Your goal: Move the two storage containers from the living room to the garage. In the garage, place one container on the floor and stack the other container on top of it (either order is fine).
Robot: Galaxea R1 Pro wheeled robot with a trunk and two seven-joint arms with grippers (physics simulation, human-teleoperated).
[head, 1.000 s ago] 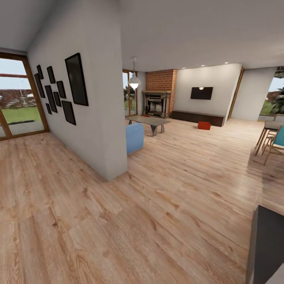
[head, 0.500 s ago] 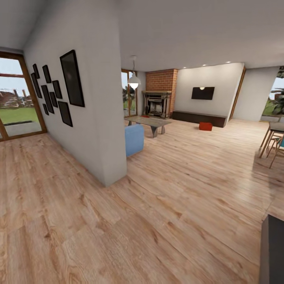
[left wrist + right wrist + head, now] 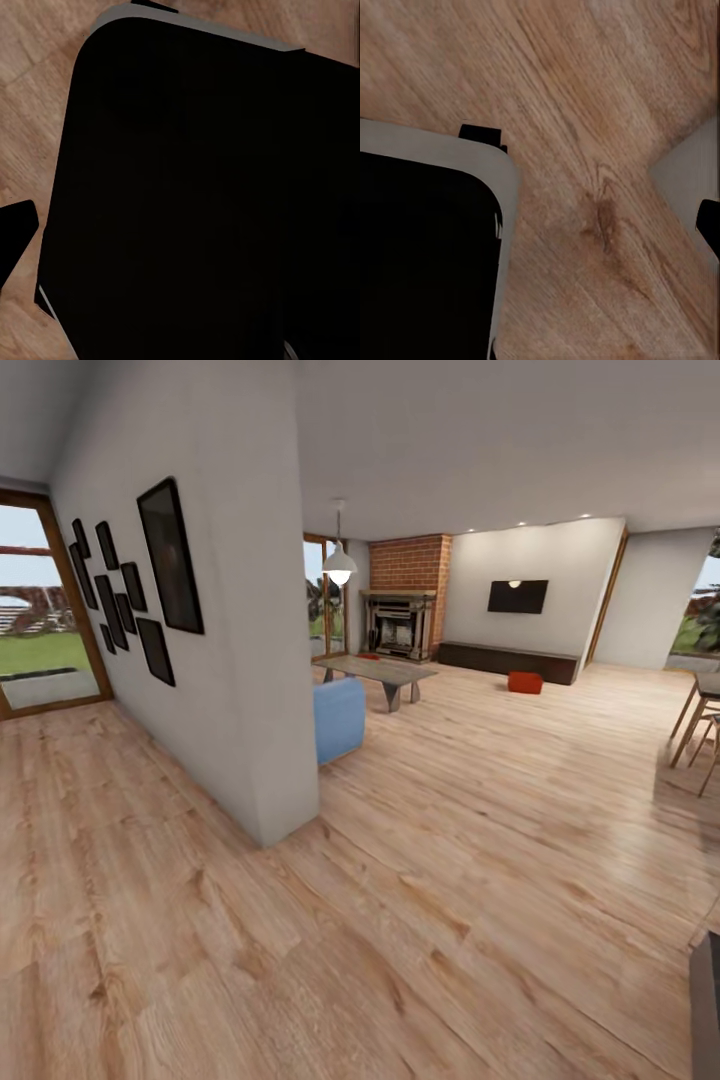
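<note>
One orange-red storage container (image 3: 524, 682) sits on the light wood floor of the living room, far ahead, just in front of the long dark bench (image 3: 508, 660) under the wall TV (image 3: 517, 596). A small red shape (image 3: 368, 656) shows past the coffee table by the brick fireplace (image 3: 400, 622); I cannot tell what it is. In the left wrist view a dark tip (image 3: 15, 234) shows beside my black base (image 3: 195, 195). The right wrist view has a similar dark tip (image 3: 709, 225) over the wood floor. Neither view shows how the jaws stand.
A white partition wall (image 3: 255, 660) hung with black frames ends close on my left. A blue armchair (image 3: 338, 718) and a low coffee table (image 3: 378, 670) stand behind it. Wooden chairs (image 3: 700, 725) are at the right edge, a dark object (image 3: 706, 1000) at lower right.
The whole picture has shifted: the camera has moved on and turned a little. The dark object at lower right has slid almost out of the frame. The container has not moved.
</note>
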